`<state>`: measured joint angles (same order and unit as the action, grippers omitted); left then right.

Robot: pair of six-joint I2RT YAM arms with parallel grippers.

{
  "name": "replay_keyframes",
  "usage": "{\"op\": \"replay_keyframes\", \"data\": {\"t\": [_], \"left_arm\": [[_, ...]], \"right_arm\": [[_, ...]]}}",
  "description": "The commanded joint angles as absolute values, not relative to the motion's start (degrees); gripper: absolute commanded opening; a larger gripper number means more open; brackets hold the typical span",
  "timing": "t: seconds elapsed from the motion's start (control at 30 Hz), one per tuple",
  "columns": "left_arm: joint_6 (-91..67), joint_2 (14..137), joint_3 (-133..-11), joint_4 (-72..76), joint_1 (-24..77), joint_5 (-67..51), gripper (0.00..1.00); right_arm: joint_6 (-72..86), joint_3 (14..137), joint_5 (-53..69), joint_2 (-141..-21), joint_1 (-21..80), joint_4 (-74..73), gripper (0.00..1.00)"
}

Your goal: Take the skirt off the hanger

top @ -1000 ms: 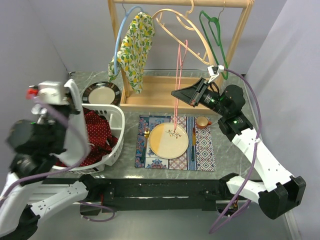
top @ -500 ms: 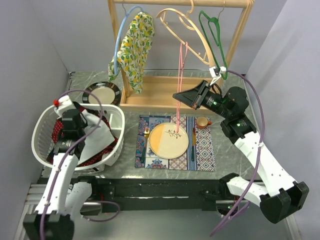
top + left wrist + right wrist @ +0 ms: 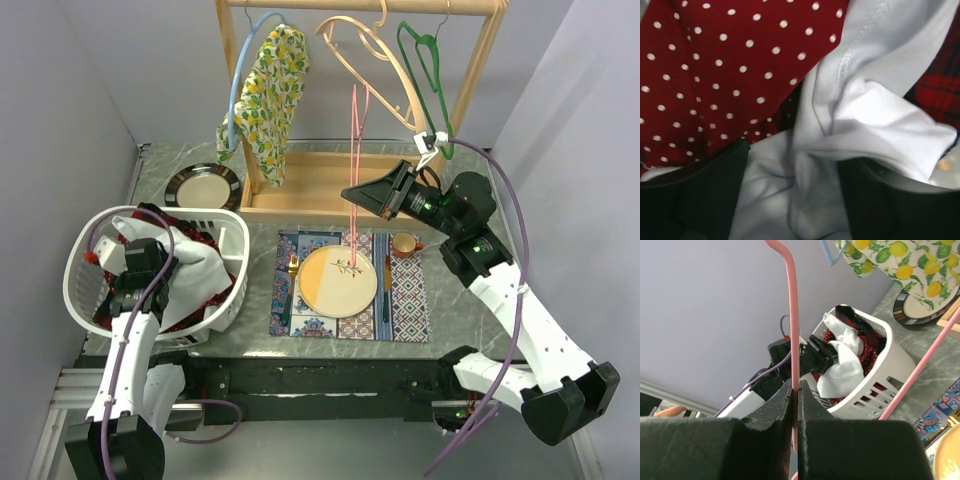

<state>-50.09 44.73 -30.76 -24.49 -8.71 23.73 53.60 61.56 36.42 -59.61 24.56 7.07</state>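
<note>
Now: left gripper (image 3: 792,161) hangs inside the white slatted plastic basket (image 3: 236,262), jaws apart. The plain white fabric skirt (image 3: 195,270) lies crumpled between them, on red white-dotted cloth (image 3: 715,75). Further back, right gripper (image 3: 795,390) is clamped on the thin pink hanger (image 3: 353,160).

Yellow plate (image 3: 338,281) on patterned placemat (image 3: 412,305); orange cup (image 3: 404,243) near plate.

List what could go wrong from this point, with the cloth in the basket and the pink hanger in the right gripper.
1. The white cloth lies bunched between the open fingers of the left gripper over the basket; pulling away could snag it and drag it back out.
2. The right gripper pinches only the thin bar of the pink hanger, above the plate and near the cup; a slip or swing could strike them.
</note>
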Motion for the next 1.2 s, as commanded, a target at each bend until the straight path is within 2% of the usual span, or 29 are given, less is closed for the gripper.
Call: {"op": "replay_keyframes", "data": {"t": [0.0,0.03,0.1,0.13,0.27,0.43,0.5,0.73,0.83,0.87,0.93,1.17], "left_arm": [[-52.4,44.6,-35.0,-26.5,-8.9,21.8,0.84],[-50.4,44.4,-36.7,-27.8,-8.9,22.1,0.93],[-49.5,42.9,-41.9,-29.8,-8.8,26.2,0.99],[-48.1,42.1,-43.4,-30.9,-8.8,27.3,0.97],[-44.1,36.8,-47.9,-28.7,-8.8,27.3,0.97],[-39.1,34.9,-49.2,-21.8,-8.8,11.7,0.97],[-38.4,34.3,-49.1,-19.8,-8.8,9.7,0.97],[-34.1,35.2,-49.7,-19.9,-8.8,15.6,0.97],[-31.8,35.9,-49.0,-16.9,-8.8,5.7,0.97],[-31.0,36.0,-48.3,-15.8,-8.8,-2.7,0.97],[-31.1,36.6,-46.9,-12.8,-8.9,-7.5,0.97],[-35.9,40.0,-41.2,-12.7,-8.9,-5.7,0.97]], "right_arm": [[51.6,67.9,37.8,-61.8,25.3,6.5,0.00],[51.2,68.9,37.7,-62.3,25.4,6.2,0.00],[51.5,70.0,37.9,-64.0,25.3,6.5,0.00],[52.1,71.6,38.2,-64.9,25.3,6.7,0.00],[54.2,76.6,39.6,-70.3,25.4,7.8,0.00],[55.6,85.5,39.2,-76.9,25.4,7.4,0.00],[56.5,88.1,39.7,-80.8,25.4,8.0,0.00],[56.7,105.0,38.4,-92.3,25.4,3.4,0.00],[57.7,111.2,37.5,-96.9,25.4,3.3,0.00],[58.0,112.9,37.4,-99.5,25.2,2.6,0.00],[58.7,118.5,36.7,-102.2,25.1,1.3,0.00],[62.5,130.9,35.2,-113.3,23.8,0.4,0.00]]}}
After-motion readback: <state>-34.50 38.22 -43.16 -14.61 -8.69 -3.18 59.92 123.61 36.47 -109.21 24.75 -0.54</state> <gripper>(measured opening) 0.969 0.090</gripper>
